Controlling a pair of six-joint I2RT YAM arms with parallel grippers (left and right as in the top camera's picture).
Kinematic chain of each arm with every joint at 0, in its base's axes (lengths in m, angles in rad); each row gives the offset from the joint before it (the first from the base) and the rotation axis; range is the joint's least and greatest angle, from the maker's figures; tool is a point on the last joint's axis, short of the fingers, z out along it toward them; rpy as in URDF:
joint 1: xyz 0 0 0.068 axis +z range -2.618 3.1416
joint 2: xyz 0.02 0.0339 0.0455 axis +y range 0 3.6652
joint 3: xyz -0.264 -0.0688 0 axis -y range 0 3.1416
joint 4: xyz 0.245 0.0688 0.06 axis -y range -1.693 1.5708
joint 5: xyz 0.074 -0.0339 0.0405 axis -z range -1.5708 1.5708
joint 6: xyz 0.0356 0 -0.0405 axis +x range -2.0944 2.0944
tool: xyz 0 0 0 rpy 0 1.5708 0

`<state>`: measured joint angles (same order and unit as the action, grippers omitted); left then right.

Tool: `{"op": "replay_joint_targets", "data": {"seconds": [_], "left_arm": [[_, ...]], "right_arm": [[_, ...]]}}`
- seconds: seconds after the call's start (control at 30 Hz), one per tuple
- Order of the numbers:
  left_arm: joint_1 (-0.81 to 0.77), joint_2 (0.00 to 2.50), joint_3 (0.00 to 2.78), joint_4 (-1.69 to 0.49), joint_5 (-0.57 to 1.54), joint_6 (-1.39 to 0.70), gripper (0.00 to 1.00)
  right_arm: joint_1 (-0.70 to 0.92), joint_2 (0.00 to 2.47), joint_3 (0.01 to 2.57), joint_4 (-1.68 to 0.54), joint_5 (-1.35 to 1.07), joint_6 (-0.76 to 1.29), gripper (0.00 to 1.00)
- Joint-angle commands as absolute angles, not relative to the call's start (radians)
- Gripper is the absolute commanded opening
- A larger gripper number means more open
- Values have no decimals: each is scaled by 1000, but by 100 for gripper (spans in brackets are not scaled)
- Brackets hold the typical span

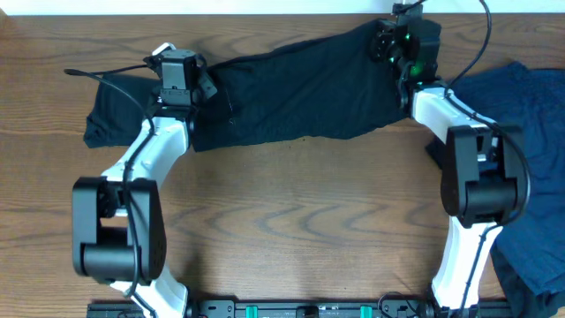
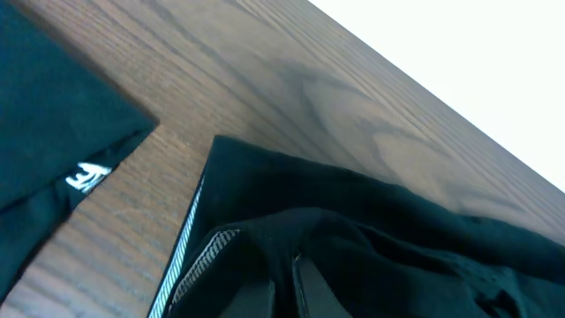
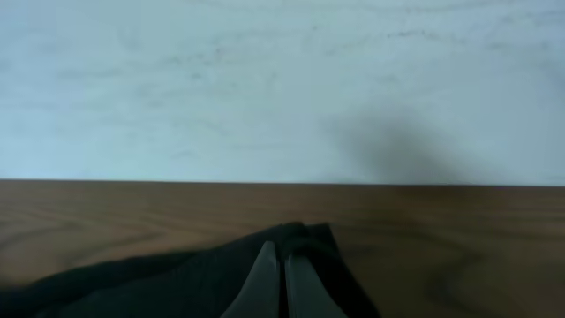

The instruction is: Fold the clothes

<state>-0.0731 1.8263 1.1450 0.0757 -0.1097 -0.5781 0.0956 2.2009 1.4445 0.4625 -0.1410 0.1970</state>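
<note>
**A:** Left gripper [image 2: 291, 281], what's it doing?

**B:** Left wrist view: both fingers are pressed together w/ no gap, pinching a fold of the black garment [image 2: 397, 238]. The cloth bunches over the fingertips and spreads off to their right. A thin white striped edge [image 2: 184, 256] runs just left of the fingers.

**A:** Anything else nr them?

**B:** Further left of the fingers, apart from the held cloth, a second dark piece [image 2: 53, 132] lies flat w/ a small white tag [image 2: 86, 177]. Bare wood table [image 2: 291, 97] shows between the two and beyond the fingertips.

**A:** Right gripper [image 3: 281, 265]?

**B:** Right wrist view: its fingers are clamped tight, tips touching, w/ the same black garment humped up on both sides of them. More of it trails to the left. Beyond the tips there's a strip of table, then a pale wall [image 3: 265, 79].

**A:** And from overhead?

**B:** The black garment is stretched between the 2 grippers along the far side of the table, one end at each pair of fingers. Can't tell if it's lifted or resting. The second dark piece lies outboard of the left fingers. A navy garment [image 1: 530, 159] lies outboard of the right fingers, toward the robot base & well apart from them.
</note>
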Motion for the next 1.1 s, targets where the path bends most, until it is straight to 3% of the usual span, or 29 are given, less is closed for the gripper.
{"op": "replay_joint_targets", "data": {"seconds": [0.0, 0.07, 0.17, 0.2, 0.27, 0.33, 0.37, 0.47, 0.53, 0.7, 0.73, 0.83, 0.87, 0.9, 0.97, 1.0, 1.07], "left_arm": [[-64, 1866, 1161, 106, -167, -570, 6], [-64, 1884, 1161, 116, -169, -577, 6], [-64, 1904, 1161, 118, -169, -580, 16], [-64, 1910, 1161, 117, -169, -580, 27], [-64, 1915, 1161, 115, -169, -575, 49], [-64, 1912, 1161, 121, -162, -547, 67], [-64, 1904, 1161, 131, -144, -517, 76], [-64, 1851, 1161, 138, -88, -456, 82], [-64, 1798, 1161, 120, -75, -457, 83], [-65, 1666, 1161, 17, -33, -457, 87], [-65, 1645, 1161, -34, -28, -457, 81], [-65, 1633, 1161, -142, 20, -457, 32], [-65, 1640, 1161, -179, 30, -456, 19], [-65, 1649, 1161, -213, 32, -456, 11], [-65, 1674, 1156, -254, 39, -456, 7], [-65, 1690, 1151, -263, 46, -456, 7], [-65, 1733, 1144, -278, 70, -456, 7]], "right_arm": [[105, 2267, 1454, 495, -120, 177, 1], [107, 2297, 1454, 515, -120, 177, 1], [112, 2341, 1455, 536, -120, 178, 19], [113, 2357, 1455, 541, -120, 178, 25], [114, 2373, 1455, 543, -120, 178, 59], [114, 2375, 1455, 549, -120, 178, 70], [114, 2367, 1456, 567, -123, 176, 81], [103, 2316, 1462, 579, -176, 173, 88], [95, 2253, 1462, 548, -239, 176, 99], [90, 2052, 1462, 249, -285, 189, 99], [90, 2015, 1462, 159, -285, 184, 99], [90, 1966, 1462, -57, -285, 178, 98], [90, 1963, 1462, -118, -285, 178, 82], [91, 1964, 1462, -175, -285, 177, 55], [91, 1979, 1461, -269, -277, 175, 14], [91, 1987, 1460, -307, -273, 173, 4], [91, 2009, 1460, -380, -257, 152, 1]]}}
